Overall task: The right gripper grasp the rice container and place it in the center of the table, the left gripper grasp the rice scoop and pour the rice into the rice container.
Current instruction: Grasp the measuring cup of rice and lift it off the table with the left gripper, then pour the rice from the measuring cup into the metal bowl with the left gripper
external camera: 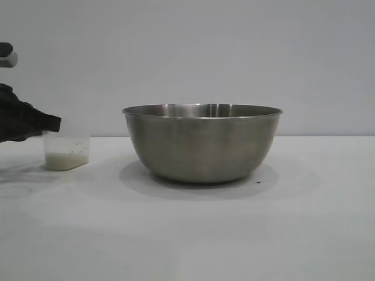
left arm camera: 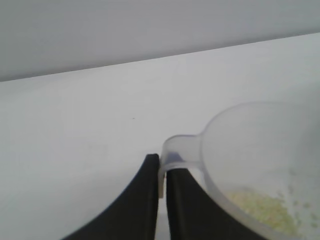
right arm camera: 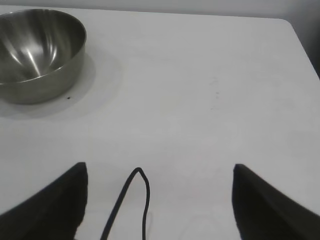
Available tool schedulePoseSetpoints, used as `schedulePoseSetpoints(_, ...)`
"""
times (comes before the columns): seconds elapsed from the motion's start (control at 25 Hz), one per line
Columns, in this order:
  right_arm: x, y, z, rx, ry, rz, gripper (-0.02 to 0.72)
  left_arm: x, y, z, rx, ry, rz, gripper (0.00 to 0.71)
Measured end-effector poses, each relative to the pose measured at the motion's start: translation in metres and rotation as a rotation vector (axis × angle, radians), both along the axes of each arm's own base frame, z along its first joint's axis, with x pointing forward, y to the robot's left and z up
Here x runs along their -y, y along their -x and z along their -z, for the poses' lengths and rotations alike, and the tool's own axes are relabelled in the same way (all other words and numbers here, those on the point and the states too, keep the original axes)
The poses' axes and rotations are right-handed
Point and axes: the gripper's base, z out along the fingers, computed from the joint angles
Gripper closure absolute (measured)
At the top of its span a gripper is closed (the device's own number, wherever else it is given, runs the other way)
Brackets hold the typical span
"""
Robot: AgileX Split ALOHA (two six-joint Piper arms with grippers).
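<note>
My left end effector (left arm camera: 161,172) pinches the rice scoop (external camera: 66,151) handle, tilted for lifting; rice container (external camera: 202,142) centred on worktop (external camera: 187,234); right end effector (right arm camera: 160,172) spread, clear.

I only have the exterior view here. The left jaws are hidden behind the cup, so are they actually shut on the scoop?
Observer: Yes. In the left wrist view the left gripper is shut on the rice scoop at its handle tab.
Operator: Any rice in it?
Observer: A thin layer of rice lies at the bottom.
Operator: Where's the right arm?
Observer: The right gripper hangs open over bare table, apart from the rice container.
</note>
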Motion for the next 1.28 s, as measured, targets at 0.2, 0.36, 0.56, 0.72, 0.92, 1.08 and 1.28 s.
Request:
schedulePoseSetpoints(0.2,0.000,0.000,0.000,0.000,0.000,0.000,0.153,0.004,-0.003,-0.018,0.058,-0.006,0.038,0.710)
schedulePoseSetpoints(0.36,0.000,0.000,0.000,0.000,0.000,0.000,0.153,0.010,-0.009,-0.031,0.113,-0.025,0.101,0.710)
schedulePoseSetpoints(0.56,0.000,0.000,0.000,0.000,0.000,0.000,0.153,0.020,-0.020,-0.045,0.183,-0.069,0.207,0.710)
schedulePoseSetpoints(0.72,0.000,0.000,0.000,0.000,0.000,0.000,0.153,0.029,-0.028,-0.056,0.250,-0.127,0.302,0.710)
schedulePoseSetpoints(0.92,0.000,0.000,0.000,0.000,0.000,0.000,0.153,0.037,-0.039,-0.071,0.360,-0.261,0.379,0.710)
schedulePoseSetpoints(1.08,0.000,0.000,0.000,0.000,0.000,0.000,0.153,0.044,-0.047,-0.084,0.433,-0.318,0.447,0.710)
schedulePoseSetpoints(1.28,0.000,0.000,0.000,0.000,0.000,0.000,0.153,0.055,-0.052,-0.098,0.518,-0.397,0.565,0.710)
